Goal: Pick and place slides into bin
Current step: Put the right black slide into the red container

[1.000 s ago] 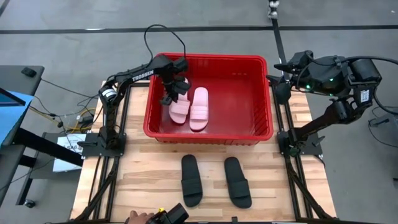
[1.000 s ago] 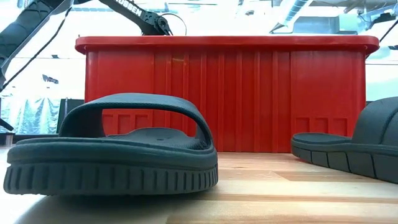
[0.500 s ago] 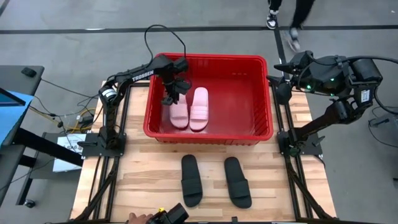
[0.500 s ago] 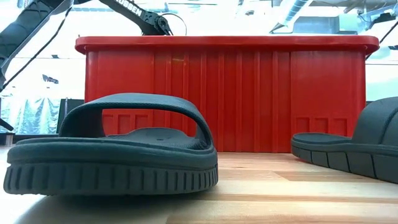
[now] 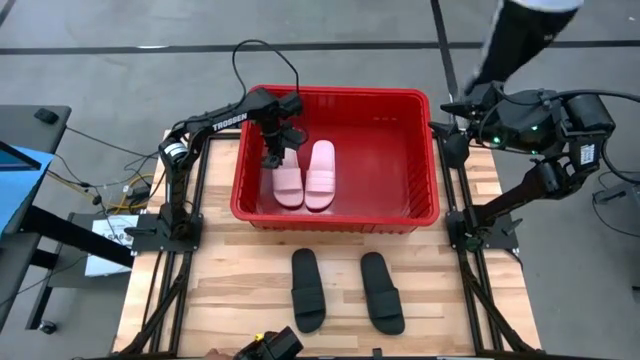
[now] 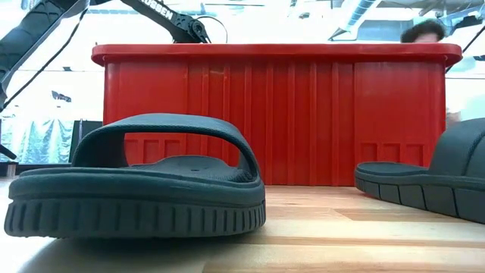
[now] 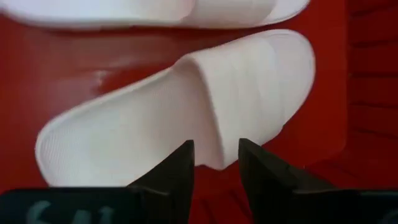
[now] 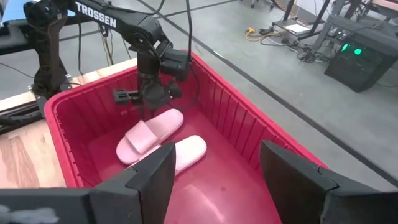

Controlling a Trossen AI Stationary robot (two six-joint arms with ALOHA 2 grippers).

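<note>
Two pale pink slides (image 5: 287, 185) (image 5: 320, 175) lie side by side, soles down, on the floor of the red bin (image 5: 340, 93). My left gripper (image 5: 272, 158) hangs inside the bin, pointing down just above the left pink slide (image 7: 186, 106). It is open, with a fingertip on either side of the strap's edge and nothing between them. Two black slides (image 5: 308, 290) (image 5: 382, 292) rest on the wooden table in front of the bin. My right gripper (image 5: 447, 105) waits open, high beside the bin's right rim, with nothing in it.
The bin's tall ribbed front wall (image 6: 273, 114) stands between the black slides (image 6: 136, 189) (image 6: 432, 182) and the pink pair. A person (image 5: 520, 40) walks on the floor beyond the table's far right corner. Bare wood lies either side of the black slides.
The left pink slide, tilted and slanted under my left gripper a second ago, has dropped flat onto the bin floor and lies parallel to the other pink one. My left gripper stays in place above it and has rolled a little. A person has walked in behind the table.
</note>
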